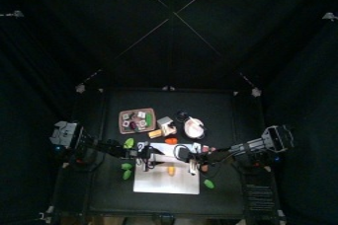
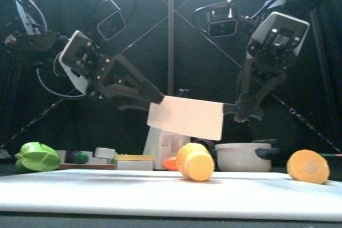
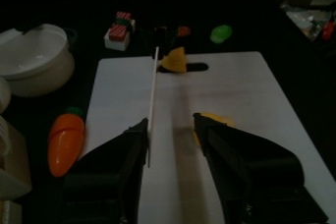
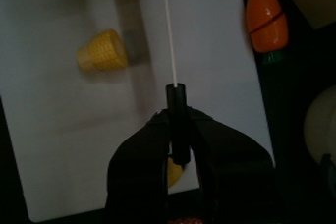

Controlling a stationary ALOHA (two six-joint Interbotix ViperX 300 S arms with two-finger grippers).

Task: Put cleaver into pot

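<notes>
While the cleaver [image 2: 185, 118] hangs in mid-air above the white cutting board [image 1: 169, 170], its pale blade facing the front camera, only the right claw [image 4: 175, 128] grips it, clenched on the dark handle, with the blade seen edge-on as a thin line running away from it. The left claw [image 3: 171, 140] stands released, its jaws spread on either side of the blade's edge and apart from it; my reading is a hand-over, so the right arm can carry the tool alone. In the top view the pot [image 1: 195, 127] sits just off the board's far edge at about one o'clock from the board's middle, on the black counter [image 1: 224, 106]. An orange carrot [image 3: 65, 141] lies beside the board. Lowering the blade into the pot is not yet done.
</notes>
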